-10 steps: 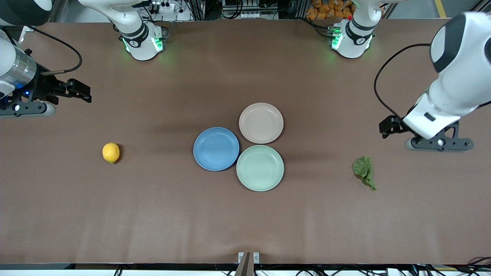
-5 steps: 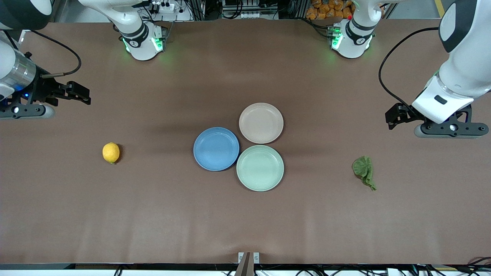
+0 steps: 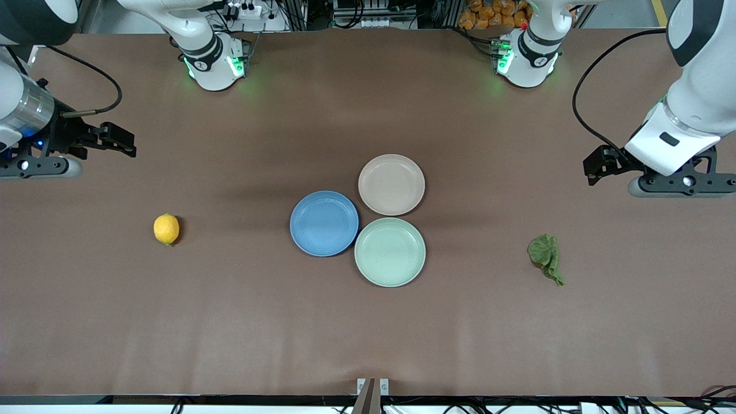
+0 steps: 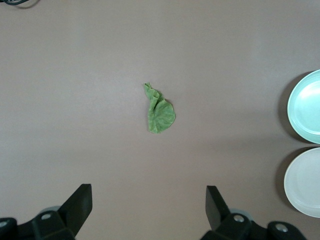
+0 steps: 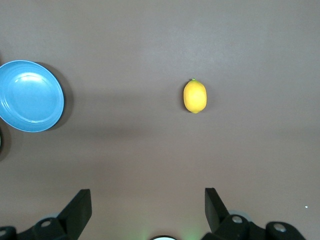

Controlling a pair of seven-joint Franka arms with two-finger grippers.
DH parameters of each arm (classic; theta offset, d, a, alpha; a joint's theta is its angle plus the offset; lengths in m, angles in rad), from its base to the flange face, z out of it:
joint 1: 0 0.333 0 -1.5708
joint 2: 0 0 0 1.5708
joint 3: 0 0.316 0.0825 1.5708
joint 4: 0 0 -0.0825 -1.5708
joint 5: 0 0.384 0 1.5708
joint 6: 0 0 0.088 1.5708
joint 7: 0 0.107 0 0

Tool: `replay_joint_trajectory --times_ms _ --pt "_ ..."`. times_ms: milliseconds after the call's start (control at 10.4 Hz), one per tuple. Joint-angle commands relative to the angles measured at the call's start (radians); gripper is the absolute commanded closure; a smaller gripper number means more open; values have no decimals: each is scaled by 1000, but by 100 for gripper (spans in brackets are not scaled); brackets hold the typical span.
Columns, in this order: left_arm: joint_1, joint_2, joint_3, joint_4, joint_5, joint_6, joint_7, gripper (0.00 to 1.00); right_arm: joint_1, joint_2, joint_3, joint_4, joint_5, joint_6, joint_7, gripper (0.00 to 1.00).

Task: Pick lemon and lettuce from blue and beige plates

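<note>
Yellow lemon [image 5: 195, 96] & lettuce [image 4: 159, 109] lie on table, well apart from spread right pincer [image 5: 145, 212] & left pincer [image 4: 148, 210].

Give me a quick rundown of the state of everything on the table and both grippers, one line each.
lemon: lying on bare table toward the right arm's end, on no plate.
lettuce: crumpled on bare table toward the left arm's end, on no plate.
blue plate: empty.
beige plate: empty.
mint-green plate: empty.
left gripper: open, holding nothing, above the table.
right gripper: open, holding nothing, above the table.
</note>
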Motion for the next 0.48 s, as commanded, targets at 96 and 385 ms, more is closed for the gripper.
replay_joint_trajectory --times_ms 96,385 --pt "23 -30 -4 -13 -81 -21 16 0 -13 -20 9 -22 -15 9 -7 0" --pt "34 -42 -1 -13 -147 -51 17 0 -12 -22 9 -22 -15 9 -7 0"
